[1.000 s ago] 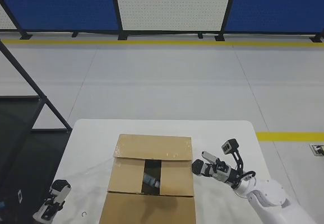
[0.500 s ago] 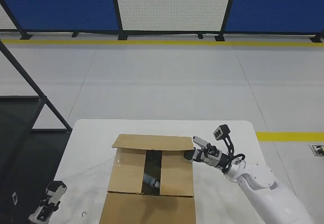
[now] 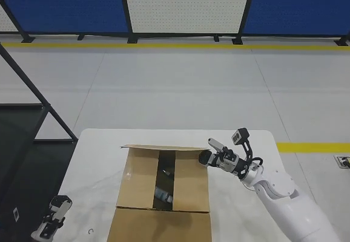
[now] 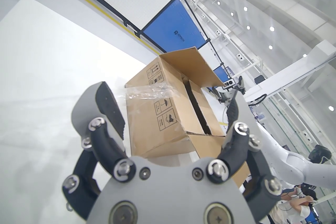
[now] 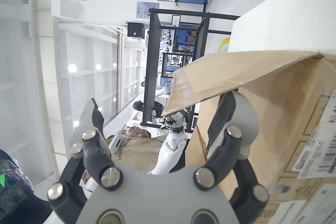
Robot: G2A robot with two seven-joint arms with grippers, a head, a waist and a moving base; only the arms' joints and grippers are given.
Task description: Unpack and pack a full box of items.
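A brown cardboard box [image 3: 141, 187] stands in the middle of the white table [image 3: 241, 199]. Its two top flaps are parted, and a pale item [image 3: 162, 195] shows in the dark gap. The far flap [image 3: 163, 149] is raised and tilted up. My right gripper [image 3: 208, 152] is open at that flap's right corner. In the right wrist view, one finger [image 5: 223, 114] of the right gripper [image 5: 161, 101] sits under the flap [image 5: 236, 72]. My left gripper [image 3: 46, 228] is open and empty off the table's near left corner. In the left wrist view, the left gripper [image 4: 169, 93] faces the box [image 4: 157, 114] from a distance.
A black metal frame [image 3: 17, 121] stands to the left of the table. Loose clear tape [image 4: 147, 91] hangs on the box's left side. A small ring [image 3: 90, 231] lies on the table near the front left.
My right gripper moved in to the box's far right corner and the far flap rose from flat to tilted up. The left gripper drew back slightly toward the near edge.
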